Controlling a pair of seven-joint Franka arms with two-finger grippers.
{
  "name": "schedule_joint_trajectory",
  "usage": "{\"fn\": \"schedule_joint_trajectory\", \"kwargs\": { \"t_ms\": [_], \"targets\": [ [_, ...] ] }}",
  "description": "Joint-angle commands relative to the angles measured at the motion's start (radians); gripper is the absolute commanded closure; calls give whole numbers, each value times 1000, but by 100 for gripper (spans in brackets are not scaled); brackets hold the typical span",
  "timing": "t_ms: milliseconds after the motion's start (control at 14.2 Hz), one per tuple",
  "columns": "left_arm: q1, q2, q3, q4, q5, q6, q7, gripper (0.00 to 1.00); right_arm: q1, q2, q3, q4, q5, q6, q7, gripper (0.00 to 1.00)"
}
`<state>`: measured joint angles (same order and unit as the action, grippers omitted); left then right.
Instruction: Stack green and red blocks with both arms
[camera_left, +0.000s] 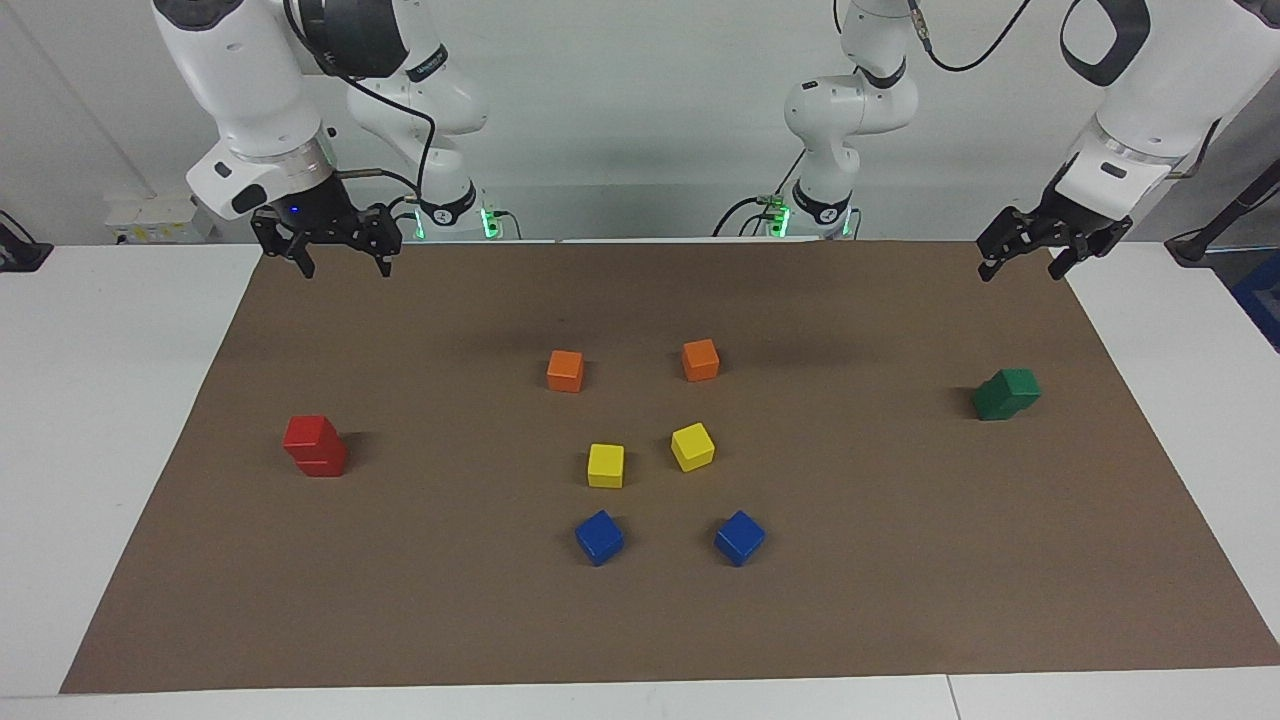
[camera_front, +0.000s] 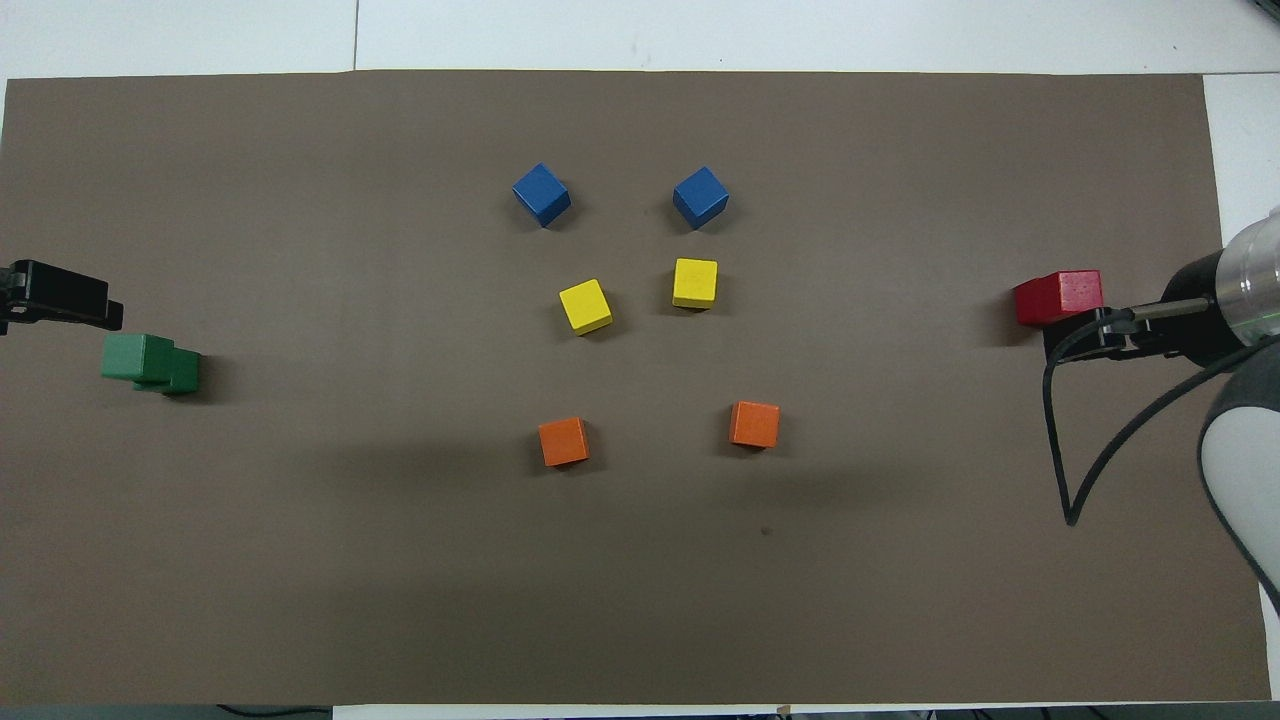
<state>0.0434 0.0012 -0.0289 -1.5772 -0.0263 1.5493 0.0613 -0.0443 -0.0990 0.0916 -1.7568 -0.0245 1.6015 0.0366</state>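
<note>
White table under a brown mat, pale wall above; left hand and right hand hang open, empty, over the mat's robot-side corners.

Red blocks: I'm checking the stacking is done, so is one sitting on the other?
Yes, the upper red block sits on the lower red block, slightly offset, with neither gripper touching them.

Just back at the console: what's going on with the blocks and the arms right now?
Both stacks look built. One red block sits on another toward the right arm's end of the mat, and the two green blocks are stacked, the top one offset, toward the left arm's end. The right hand and left hand hang open and empty over the mat's edge by the robots. The orange, yellow and blue cubes lie loose mid-mat.
</note>
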Motion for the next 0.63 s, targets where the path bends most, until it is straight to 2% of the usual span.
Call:
{"fn": "schedule_joint_trajectory", "kwargs": {
  "t_ms": [0,563],
  "targets": [
    [-19,6,15,25,2,-25,-11,0,-9,-30,7,-36,-9,26,16,0],
    [-19,6,15,25,2,-23,-11,0,-22,-30,7,-36,-8,26,17,0]
  ]
}}
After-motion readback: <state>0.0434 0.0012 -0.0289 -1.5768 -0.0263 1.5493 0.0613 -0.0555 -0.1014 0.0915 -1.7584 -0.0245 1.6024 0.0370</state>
